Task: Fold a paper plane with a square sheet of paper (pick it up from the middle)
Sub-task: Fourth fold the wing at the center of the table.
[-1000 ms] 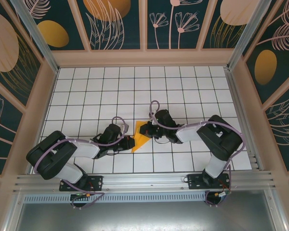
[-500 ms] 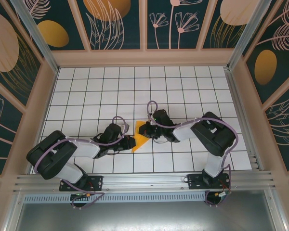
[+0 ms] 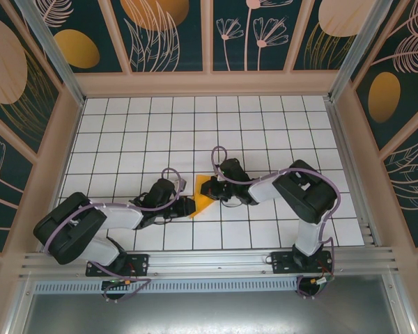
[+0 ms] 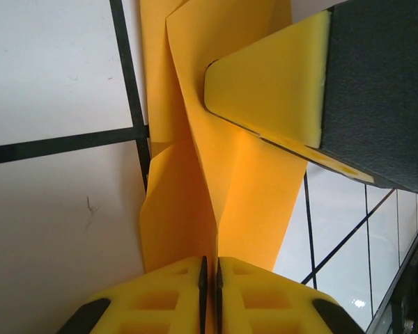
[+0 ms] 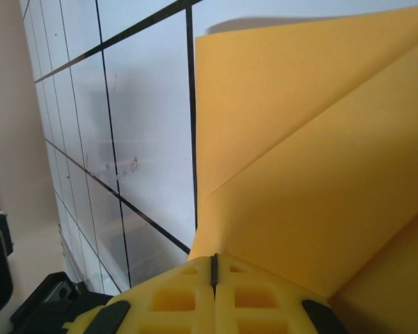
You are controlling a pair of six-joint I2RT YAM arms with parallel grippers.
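Paper sheet (image 3: 203,197) mid-fold, caught between both pincers

I see the left pincer (image 3: 188,206) lying low on the gridded worktop (image 3: 125,132). Its jaws are drawn narrow, and on its own camera the raised crease of the sheet runs straight into the seam between them, so I read it as nipping that ridge. Just right of it the sheet sits near the middle of the worktop as an orange wedge, creased lengthwise, with layers folded over and one ridge standing up off the tiles. On its far side the right pincer (image 3: 217,189) has its jaws pressed together and its tips down on the folded layer. Whether it nips any paper I cannot tell.

I judge this a middle step: the first creases are in, but the narrow dart is not yet there. The next move calls for one pincer to pin the sheet flat while the other carries a flap over and rubs the crease down, gently, since thin paper slides or buckles easily
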